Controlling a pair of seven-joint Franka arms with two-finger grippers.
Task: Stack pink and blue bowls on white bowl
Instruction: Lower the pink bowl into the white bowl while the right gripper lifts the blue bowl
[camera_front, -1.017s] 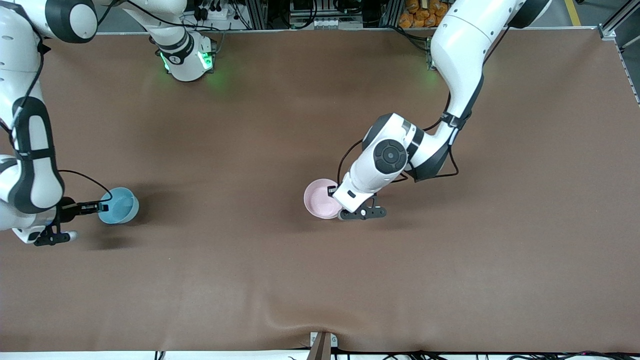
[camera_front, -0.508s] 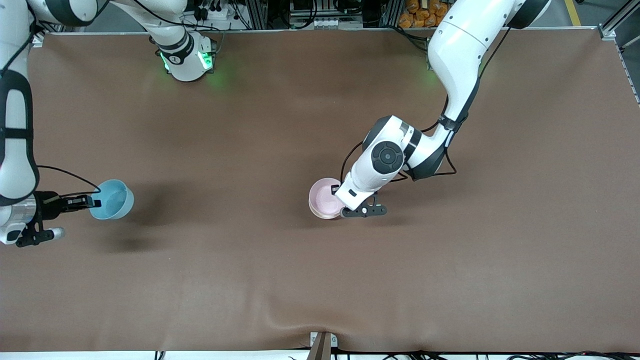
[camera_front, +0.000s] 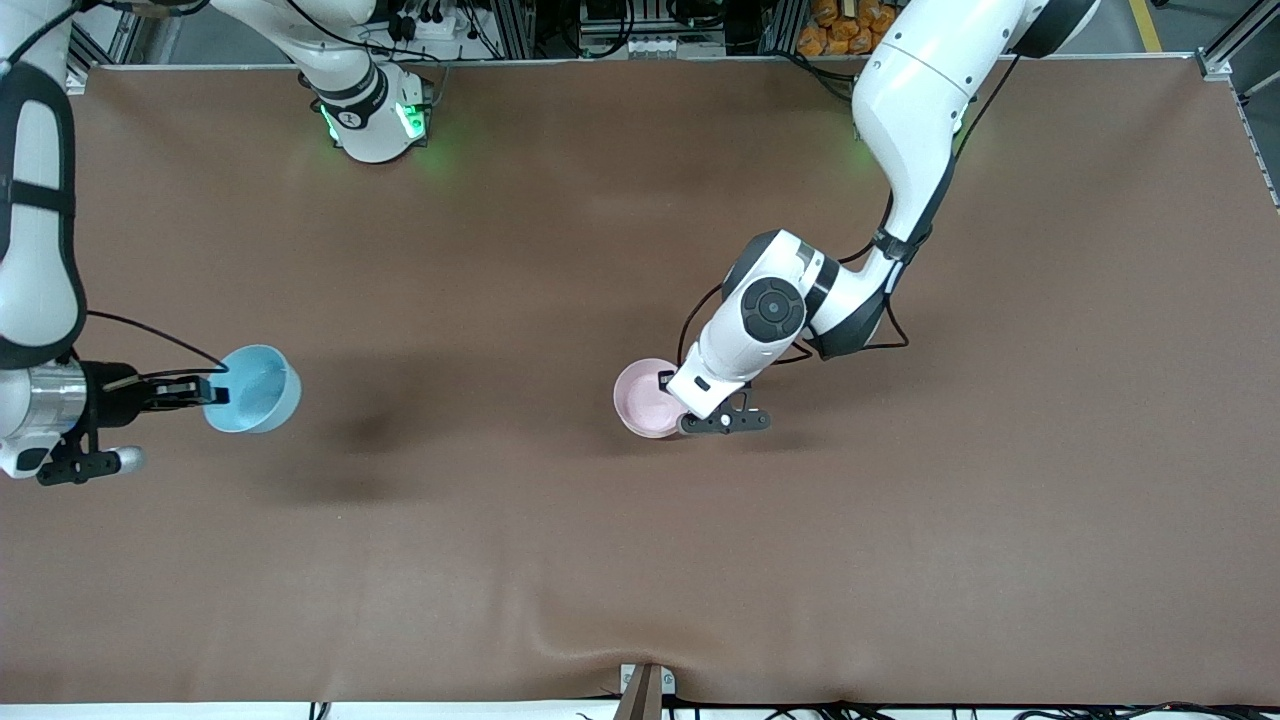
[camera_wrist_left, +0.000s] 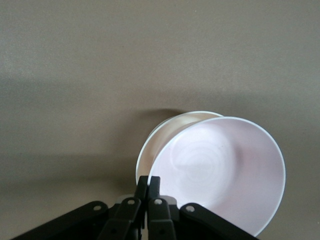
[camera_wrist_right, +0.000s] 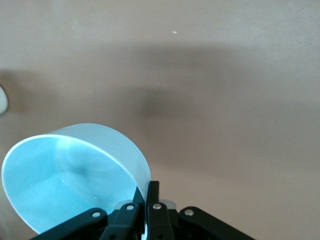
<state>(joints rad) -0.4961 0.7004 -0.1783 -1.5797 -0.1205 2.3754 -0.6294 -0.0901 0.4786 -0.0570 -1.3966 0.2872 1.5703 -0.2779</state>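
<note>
The pink bowl (camera_front: 645, 398) sits just left of the front view's centre, pinched at its rim by the left gripper (camera_front: 672, 384), whose fingers (camera_wrist_left: 153, 186) are closed tight on the thin wall. In the left wrist view the pink bowl (camera_wrist_left: 220, 172) is tipped, its mouth facing up and slightly askew, so it overlaps the white bowl (camera_wrist_left: 162, 142) directly beneath it; only a crescent of the white rim shows past the pink one. Whether the two bowls touch cannot be told. The left arm reaches down from the upper right of the front view.

At about the same height in that view, at the left edge of the frame, the blue bowl (camera_front: 254, 389) hangs in the right gripper (camera_front: 213, 394), above the brown surface (camera_front: 640, 560) and its own soft shadow. The right gripper's fingers (camera_wrist_right: 151, 197) are likewise clamped shut on the rim. The right wrist view shows the blue bowl (camera_wrist_right: 75, 175) tilted, its opening turned partly sideways rather than straight up. The right arm runs down the frame's left edge.
</note>
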